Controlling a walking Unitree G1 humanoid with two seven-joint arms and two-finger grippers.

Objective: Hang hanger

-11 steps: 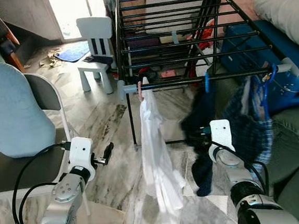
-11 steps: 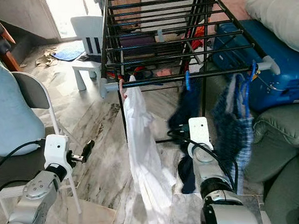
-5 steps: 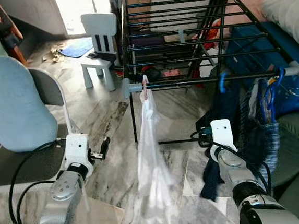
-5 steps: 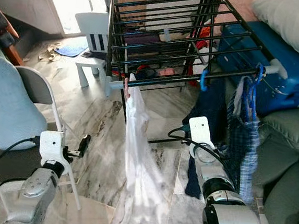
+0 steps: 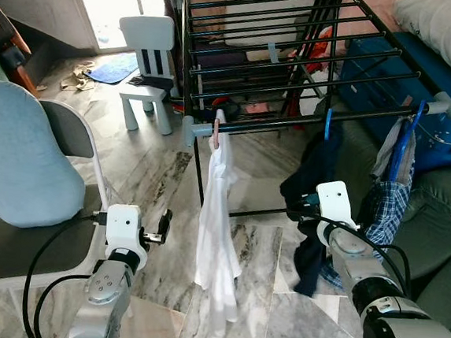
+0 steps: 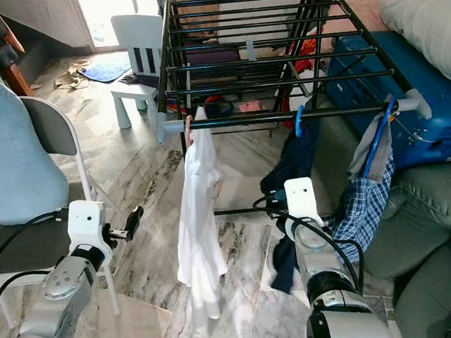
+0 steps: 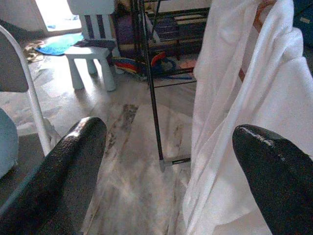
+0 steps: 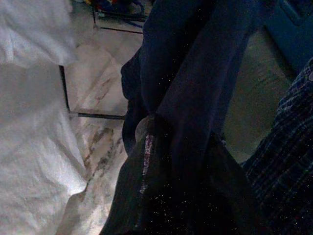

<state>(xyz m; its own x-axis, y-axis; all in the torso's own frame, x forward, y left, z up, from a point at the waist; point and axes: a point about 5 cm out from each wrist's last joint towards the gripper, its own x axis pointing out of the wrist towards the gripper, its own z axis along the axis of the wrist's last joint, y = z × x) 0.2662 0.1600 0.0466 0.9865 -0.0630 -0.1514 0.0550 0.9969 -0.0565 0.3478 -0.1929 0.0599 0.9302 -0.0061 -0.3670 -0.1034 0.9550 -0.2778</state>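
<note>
White cloth marks the thing we came to hang: the white shirt [image 5: 220, 232] on its pink hanger [image 5: 213, 135] sits hooked over the front rail of the black drying rack [image 5: 298, 61], centre of the head views, hanging free of both arms. We judge the hanging itself done and the step in hand to be the release and pull-back. Our left gripper [image 7: 161, 161] sits low in the lower left, beside the shirt, its two black fingers spread wide with nothing between them. Our right gripper [image 5: 305, 211], lower right of centre, is pushed up against the dark navy garment [image 5: 315, 185] that hangs from a blue hanger [image 5: 327, 122]; we cannot tell whether its fingers are parted or closed. Next we would draw both arms back and down, taking care not to drag either garment off the rail. A plaid shirt [image 5: 388, 203] hangs further right, near the blue suitcase [image 5: 445, 101]. Around us stand a folding chair with a blue cushion [image 5: 20, 167] at left, a small white chair [image 5: 148, 59] upper left, and a grey sofa [image 5: 441, 227] at right.
</note>
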